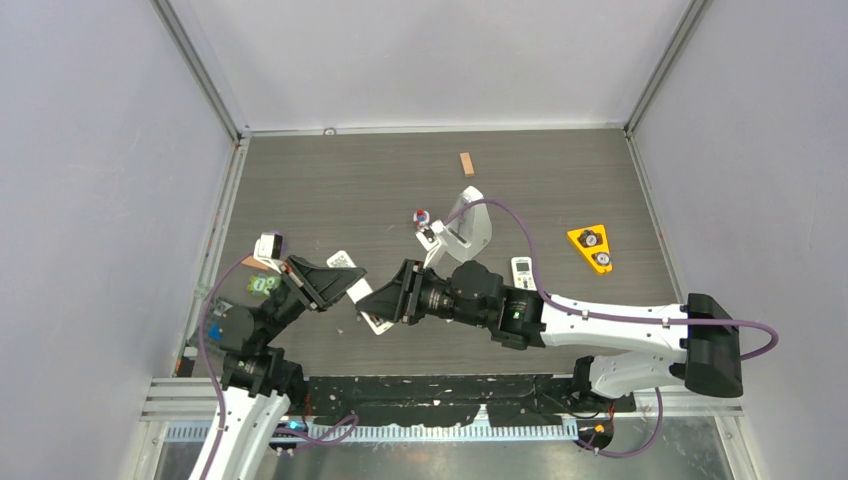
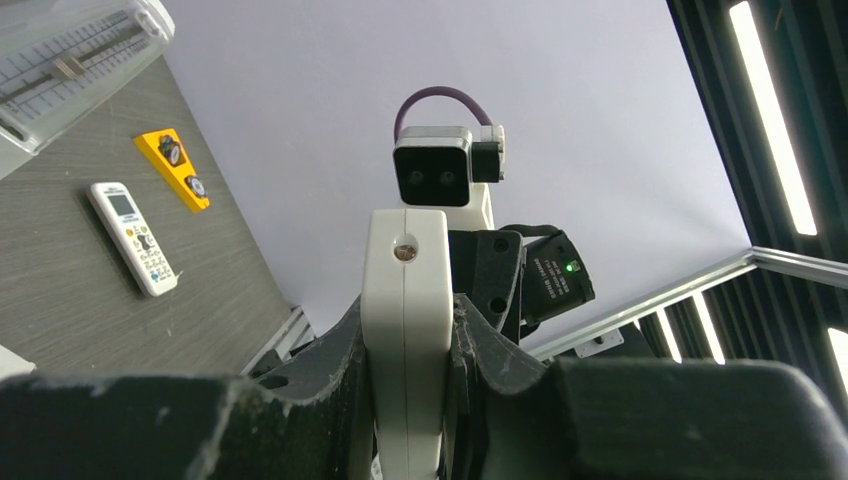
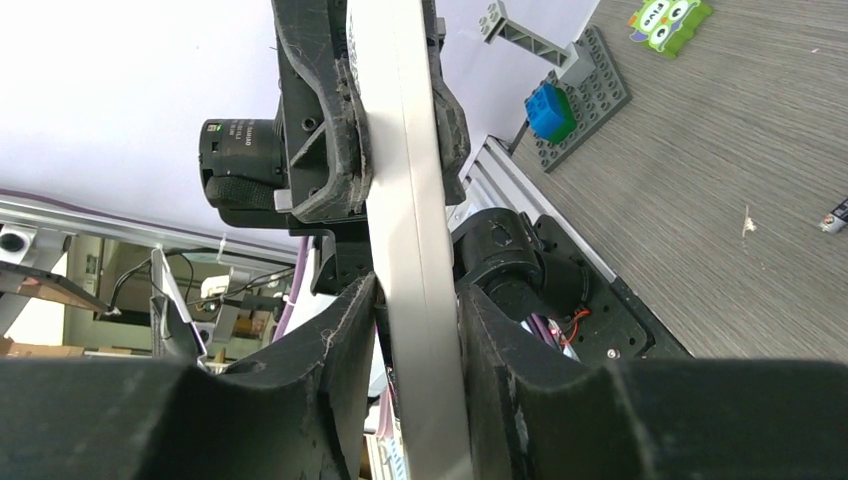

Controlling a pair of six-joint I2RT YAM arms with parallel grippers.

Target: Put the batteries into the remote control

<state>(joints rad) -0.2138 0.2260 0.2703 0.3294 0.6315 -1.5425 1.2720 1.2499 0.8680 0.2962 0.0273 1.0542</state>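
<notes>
Two black two-finger grippers meet over the near left of the grey wood-grain table, and only the left one clamps the thing between them. The left gripper is closed narrow on the one long, slim, flat white plastic remote control. The right gripper is opening around the bar's two flat faces, lower along its length. The remote control is held off the table, edge-on to both wrist cameras. Its narrow side is pale with a seam down the middle, and the end face has a small round dimple.

One small dark cylindrical battery with a red tip lies on the table well to the side of the grippers. Overhead, tiny red and dark bits sit just beside one clear grey pyramid-shaped metronome; they are too small to count. Further out lie one shorter white remote with a display, one yellow triangular block and one small wooden block.
</notes>
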